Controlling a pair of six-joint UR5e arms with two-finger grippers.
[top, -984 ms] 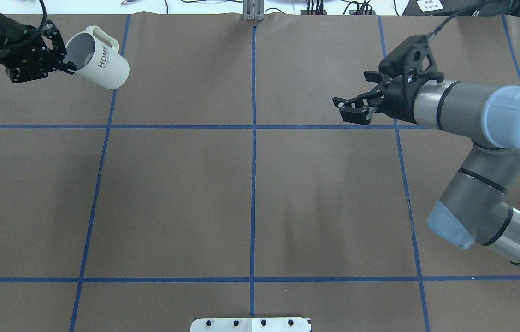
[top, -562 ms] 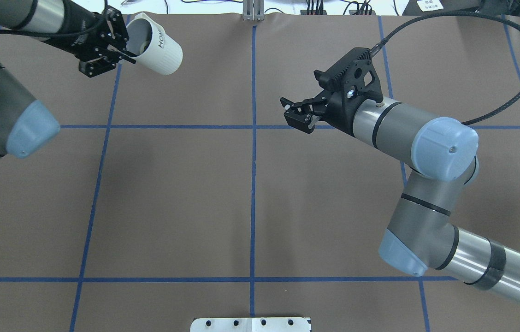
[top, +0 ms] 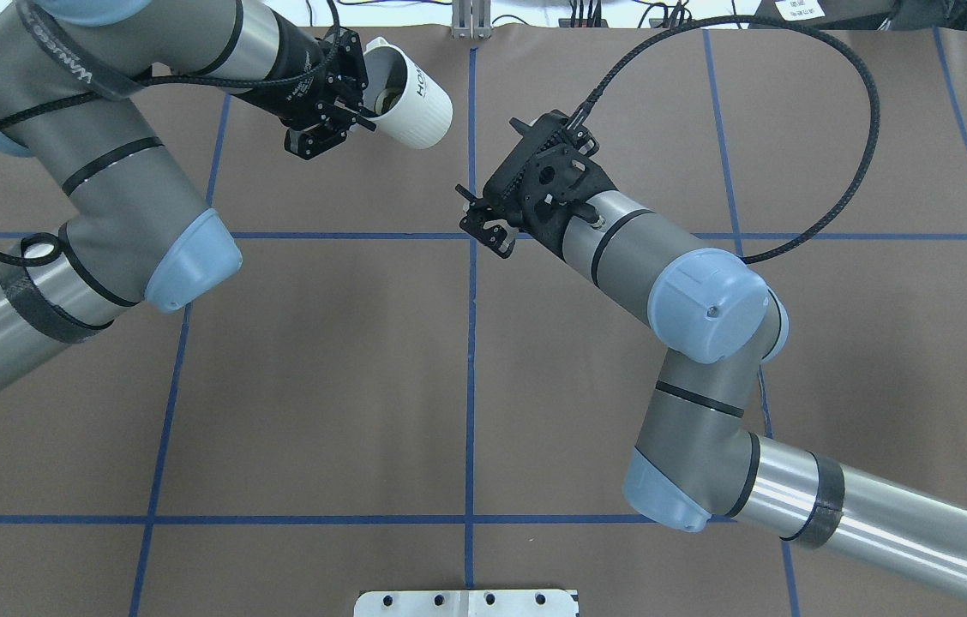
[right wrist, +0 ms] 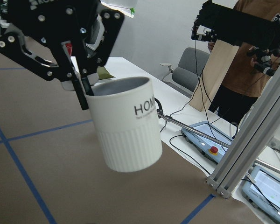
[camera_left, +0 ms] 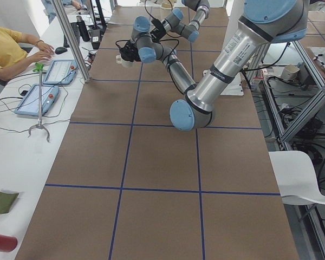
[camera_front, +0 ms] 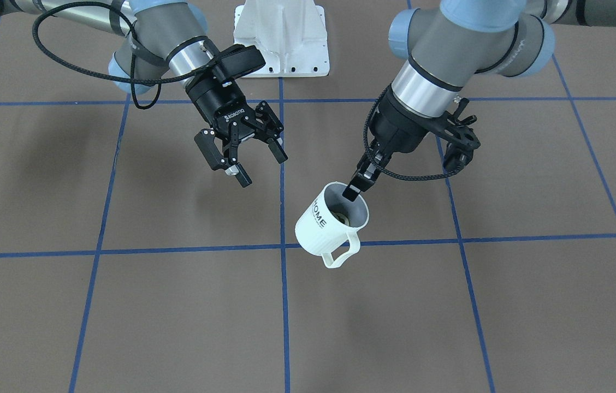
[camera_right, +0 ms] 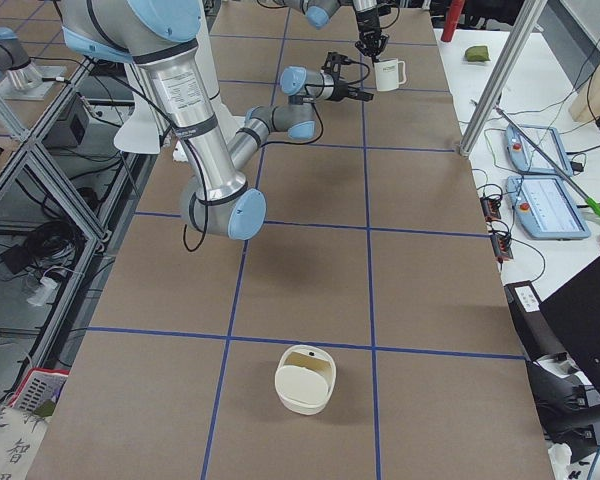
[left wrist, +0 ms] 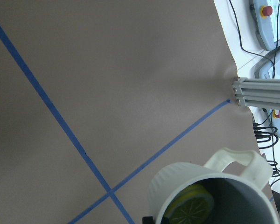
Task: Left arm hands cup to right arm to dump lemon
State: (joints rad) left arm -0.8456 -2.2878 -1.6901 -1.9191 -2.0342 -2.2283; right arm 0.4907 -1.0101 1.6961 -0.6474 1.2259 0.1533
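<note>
The white ribbed "HOME" cup (camera_front: 323, 228) hangs tilted above the table, its handle toward the operators' side. My left gripper (camera_front: 350, 191) is shut on the cup's rim, one finger inside; the grip also shows in the overhead view (top: 361, 116) and the right wrist view (right wrist: 81, 95). A yellow lemon slice (left wrist: 192, 210) lies inside the cup (left wrist: 210, 191) and shows faintly in the front view (camera_front: 341, 218). My right gripper (camera_front: 258, 166), lettered "ROBOTIQ", is open and empty, a short gap from the cup (top: 417, 96). It faces the cup's side (right wrist: 126, 126).
The white robot base plate (camera_front: 280, 38) is at the robot's side of the table. An aluminium post (top: 471, 21) stands at the far edge behind the cup. A cream lidded container (camera_right: 305, 378) sits near the table's right end. Operators' tablets (camera_left: 38, 97) lie beside the table.
My left gripper has carried the cup rightward toward the table's centre line. My right gripper has moved left toward it and stays open.
</note>
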